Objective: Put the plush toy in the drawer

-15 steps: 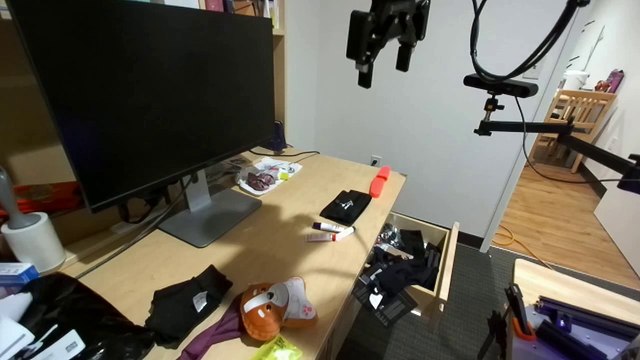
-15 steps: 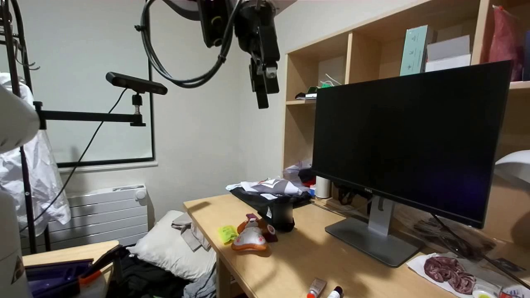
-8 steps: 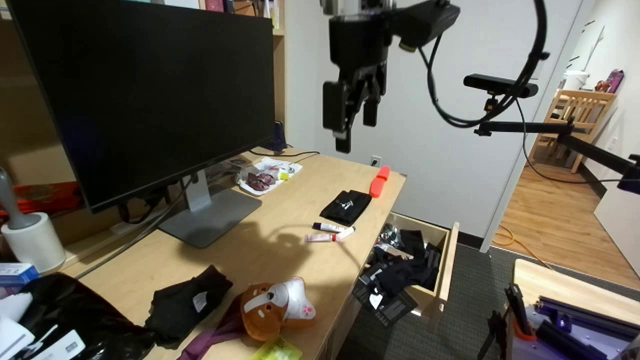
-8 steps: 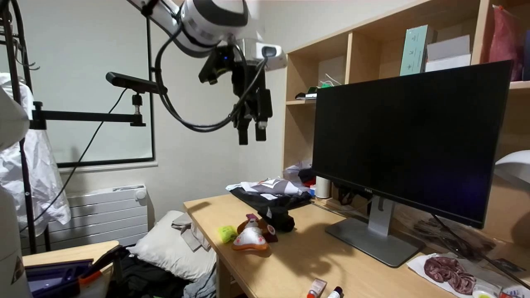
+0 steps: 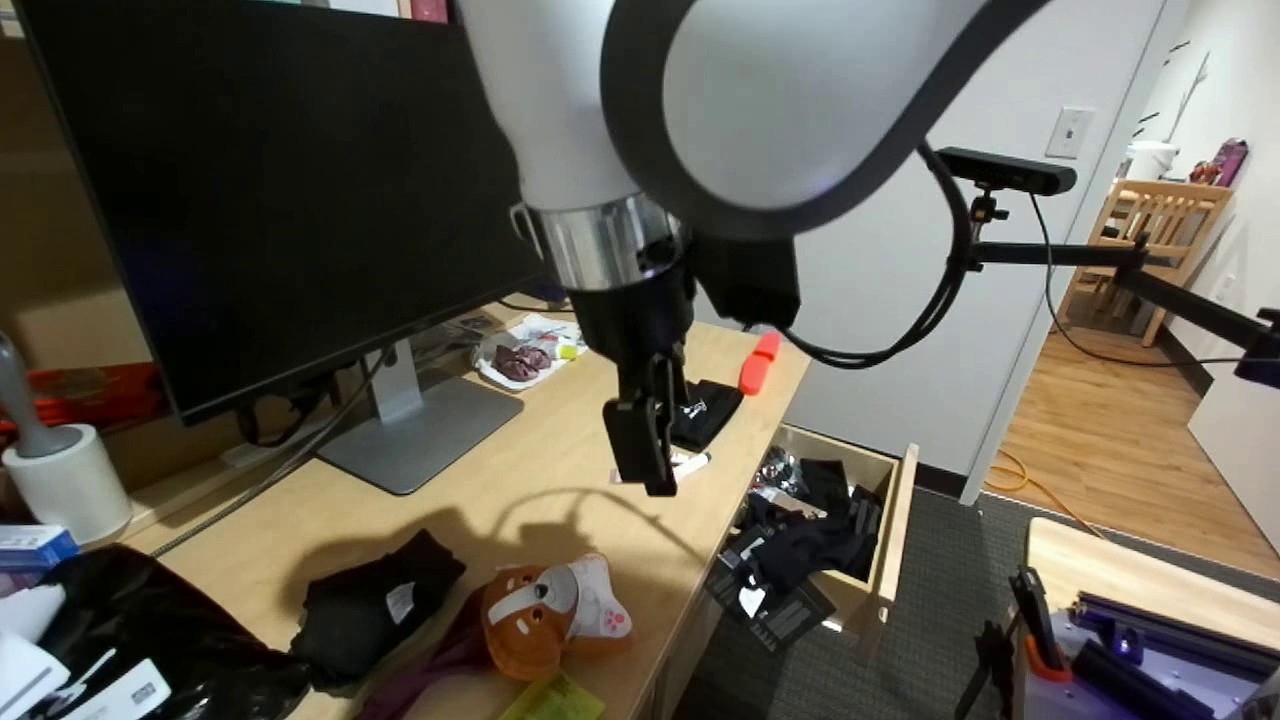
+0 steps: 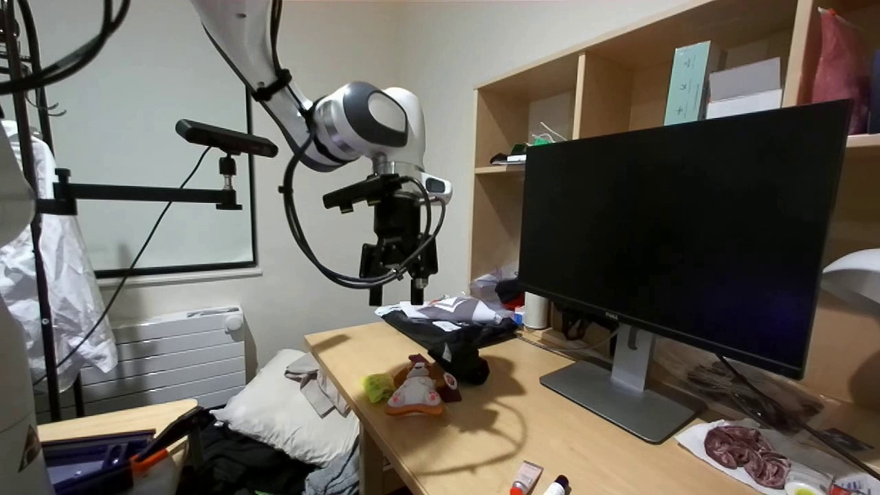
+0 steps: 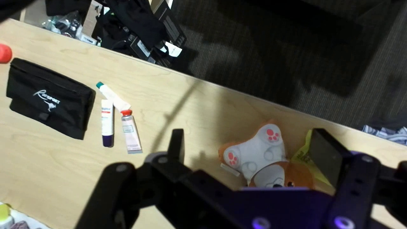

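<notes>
The plush toy, an orange and white dog, lies on the desk near its front edge in both exterior views (image 5: pixel 540 615) (image 6: pixel 416 393) and in the wrist view (image 7: pixel 254 156). My gripper (image 6: pixel 397 295) is open and empty, pointing down above the desk and higher than the toy. In the wrist view the toy shows between the spread fingertips of the gripper (image 7: pixel 248 135), its head partly hidden by the gripper body. The drawer (image 5: pixel 893 540) is pulled out under the desk, full of dark items. Its contents (image 7: pixel 133 28) show at the top left of the wrist view.
Beside the toy lie a purple cloth (image 5: pixel 430 670), a black fabric bundle (image 5: pixel 375 605) and a yellow packet (image 6: pixel 377 388). A monitor (image 6: pixel 677 240) stands at the back of the desk. Small tubes (image 7: pixel 131 133) and a black pouch (image 7: pixel 49 98) lie further along. Black packaging hangs over the drawer's side.
The arm has come down from high above, and the gripper is now much lower and closer to the toy. The toy and the drawer have not moved.
</notes>
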You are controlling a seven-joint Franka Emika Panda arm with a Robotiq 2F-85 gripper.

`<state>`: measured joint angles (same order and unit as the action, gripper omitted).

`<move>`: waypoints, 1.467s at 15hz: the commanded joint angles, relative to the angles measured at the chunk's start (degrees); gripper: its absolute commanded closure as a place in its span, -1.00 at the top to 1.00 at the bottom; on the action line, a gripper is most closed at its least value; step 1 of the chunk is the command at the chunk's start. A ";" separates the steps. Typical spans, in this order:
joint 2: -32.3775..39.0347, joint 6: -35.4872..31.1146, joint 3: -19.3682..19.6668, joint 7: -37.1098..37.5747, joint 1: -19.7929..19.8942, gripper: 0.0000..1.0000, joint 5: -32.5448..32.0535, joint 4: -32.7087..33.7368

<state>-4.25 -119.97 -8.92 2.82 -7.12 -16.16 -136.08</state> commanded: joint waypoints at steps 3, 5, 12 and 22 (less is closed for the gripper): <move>3.93 -1.58 0.16 -0.12 -0.58 1.00 -1.84 0.21; 4.45 -1.63 0.19 -0.16 -0.60 1.00 -2.08 0.43; 16.98 -16.81 0.80 -11.05 -0.15 1.00 -1.50 2.53; 31.80 -22.02 0.87 -18.68 -3.14 1.00 -5.03 12.19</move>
<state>25.17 -141.25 -8.31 -14.01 -9.26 -19.25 -126.60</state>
